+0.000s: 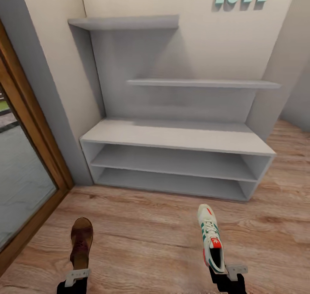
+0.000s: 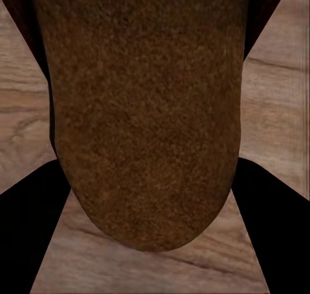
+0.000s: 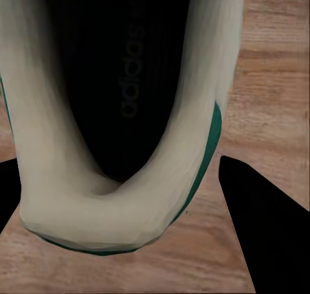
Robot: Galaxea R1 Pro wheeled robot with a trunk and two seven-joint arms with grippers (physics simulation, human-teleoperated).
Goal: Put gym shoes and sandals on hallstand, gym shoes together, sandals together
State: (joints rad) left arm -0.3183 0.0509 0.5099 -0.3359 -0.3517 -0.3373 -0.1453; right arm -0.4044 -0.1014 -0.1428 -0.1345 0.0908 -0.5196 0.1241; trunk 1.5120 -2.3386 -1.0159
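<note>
Sandal (image 1: pixel 81 241) gripped in the left gripper (image 1: pixel 76 276) — sneaker (image 1: pixel 211 237) gripped in the right gripper (image 1: pixel 228 273) — facing the shoe rack (image 1: pixel 176 137).

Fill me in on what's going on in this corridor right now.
The robot faces the white hallstand with a shoe in each hand. The left hand grips a brown sandal by its heel, and the right hand grips a white and green gym shoe by its heel, toes pointing toward the rack. Both shoes are held over the wood floor, short of the stand. The bench top and the two open shelves below it show no shoes yet.
</note>
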